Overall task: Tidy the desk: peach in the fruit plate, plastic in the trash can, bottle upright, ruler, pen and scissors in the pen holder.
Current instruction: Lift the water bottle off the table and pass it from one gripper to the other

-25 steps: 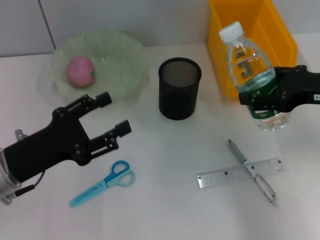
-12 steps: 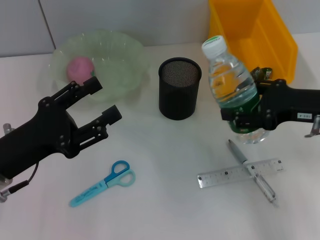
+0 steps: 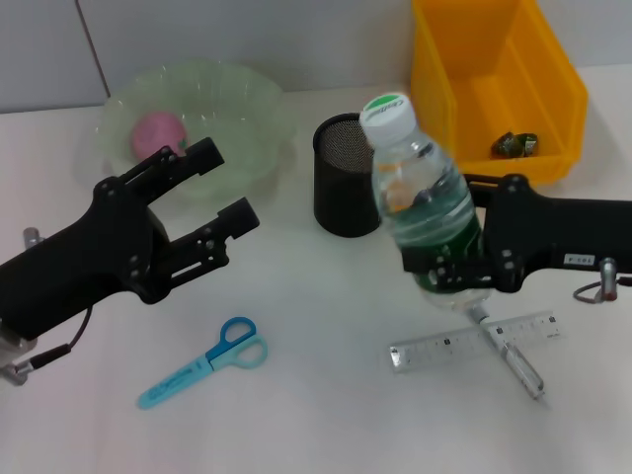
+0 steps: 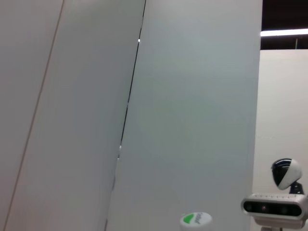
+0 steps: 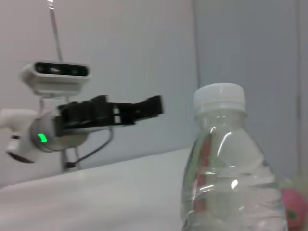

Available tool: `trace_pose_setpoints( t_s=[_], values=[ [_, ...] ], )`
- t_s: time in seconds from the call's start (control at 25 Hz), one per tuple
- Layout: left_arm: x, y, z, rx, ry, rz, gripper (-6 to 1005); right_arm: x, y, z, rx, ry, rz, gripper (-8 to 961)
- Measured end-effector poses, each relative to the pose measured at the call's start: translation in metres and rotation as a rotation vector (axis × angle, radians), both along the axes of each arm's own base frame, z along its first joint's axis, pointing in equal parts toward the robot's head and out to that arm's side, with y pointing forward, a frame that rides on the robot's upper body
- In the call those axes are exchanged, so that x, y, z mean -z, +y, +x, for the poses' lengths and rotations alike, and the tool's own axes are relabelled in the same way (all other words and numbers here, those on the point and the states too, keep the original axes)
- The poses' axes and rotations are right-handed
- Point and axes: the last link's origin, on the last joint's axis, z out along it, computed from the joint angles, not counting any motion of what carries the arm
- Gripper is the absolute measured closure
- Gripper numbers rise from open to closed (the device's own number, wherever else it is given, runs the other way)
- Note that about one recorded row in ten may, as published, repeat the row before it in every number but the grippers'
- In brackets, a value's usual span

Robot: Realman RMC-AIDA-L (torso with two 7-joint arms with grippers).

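your right gripper (image 3: 449, 272) pinches the water bottle (image 3: 423, 207), tilted, above the ruler (image 3: 474, 340) and pen (image 3: 506, 348), beside the pen holder (image 3: 344, 188). your left gripper (image 3: 212, 197) hovers with jaws spread near the fruit plate (image 3: 237, 109).

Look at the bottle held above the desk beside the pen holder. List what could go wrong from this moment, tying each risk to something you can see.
1. The right gripper holds the bottle tilted, directly over the pen and ruler. Set down there, its base may land on them and tip.
2. The bottle sits close to the pen holder; a swing toward it could knock it over.
3. The left gripper hovers open near the fruit plate; a careless move could nudge the plate.
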Motion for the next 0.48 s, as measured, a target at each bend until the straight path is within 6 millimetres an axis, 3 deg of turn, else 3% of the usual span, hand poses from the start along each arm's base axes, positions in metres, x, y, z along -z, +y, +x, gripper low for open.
trace_pose_setpoints(
  t_s=[0.48],
  values=[
    [-0.0009, 0.0052, 0.0083, 0.012, -0.023, -0.04, 223, 0.009, 0.0044, -0.0086, -0.05, 0.018, -0.031, 166]
  ],
)
